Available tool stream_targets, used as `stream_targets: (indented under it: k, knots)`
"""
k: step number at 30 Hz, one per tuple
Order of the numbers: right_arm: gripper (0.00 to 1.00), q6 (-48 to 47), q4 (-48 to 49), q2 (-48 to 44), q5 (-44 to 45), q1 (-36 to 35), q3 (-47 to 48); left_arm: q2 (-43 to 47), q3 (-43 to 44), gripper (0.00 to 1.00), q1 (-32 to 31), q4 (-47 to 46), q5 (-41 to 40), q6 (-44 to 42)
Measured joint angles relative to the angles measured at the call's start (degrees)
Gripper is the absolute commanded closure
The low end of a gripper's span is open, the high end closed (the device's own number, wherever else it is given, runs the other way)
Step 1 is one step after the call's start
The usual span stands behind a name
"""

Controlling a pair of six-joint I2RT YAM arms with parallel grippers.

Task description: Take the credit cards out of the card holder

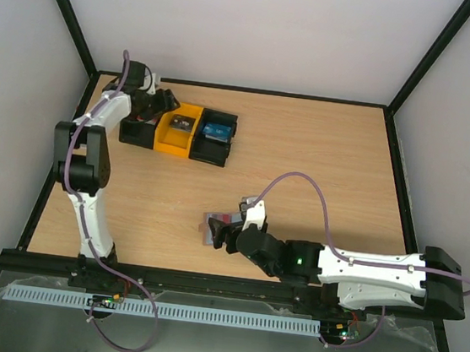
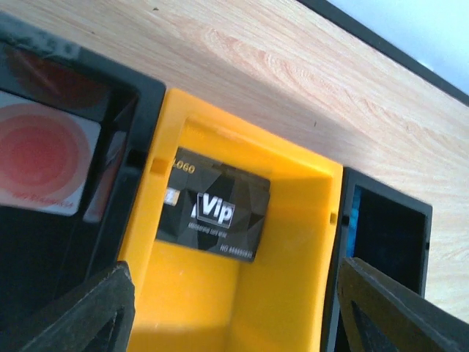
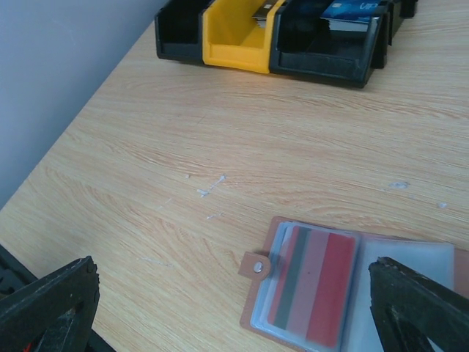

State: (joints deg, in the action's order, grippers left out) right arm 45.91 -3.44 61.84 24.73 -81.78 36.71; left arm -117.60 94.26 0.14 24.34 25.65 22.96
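Right gripper (image 3: 233, 295) fills the foreground of its own view, jaws spread wide, one dark finger (image 3: 50, 302) low on the left and the other low on the right, and the holder (image 3: 403, 253) lying on the table (image 3: 220, 132) in the gap between them. It is open flat, brown rim and snap tab on its left edge, and a striped card (image 3: 311, 287) in red, pink and grey sits inside the left clear pocket. Whether either finger touches the holder, I cannot tell. From above, that holder lies near the front middle of the table, tucked at the tip of the right gripper, well apart from the bins at the far left. Over there, the left gripper (image 2: 242, 312) hangs above the yellow bin (image 2: 278, 308), jaws wide and gripping nothing. A black card (image 2: 212, 213) marked Vip lies flat in that yellow bin. To one side, a black bin (image 2: 146, 95) holds a red card (image 2: 44, 158) with a round pattern; the black bin (image 2: 388, 192) on the other side holds a blue card (image 1: 217, 131), seen from above.
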Motion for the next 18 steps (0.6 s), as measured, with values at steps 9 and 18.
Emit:
stream_targets:
  k: [9, 18]
  knots:
    - [0.02, 3.2, -4.2, 0.1, 1.5, 0.0, 0.4, 12.5, -8.4, 0.23, 0.9, -1.2, 0.8, 0.7]
    - [0.31, 1.8, -5.0, -2.1, 0.3, 2.2, -0.1, 27.0, -25.1, 0.26, -0.6, -5.9, 2.8, 4.4]
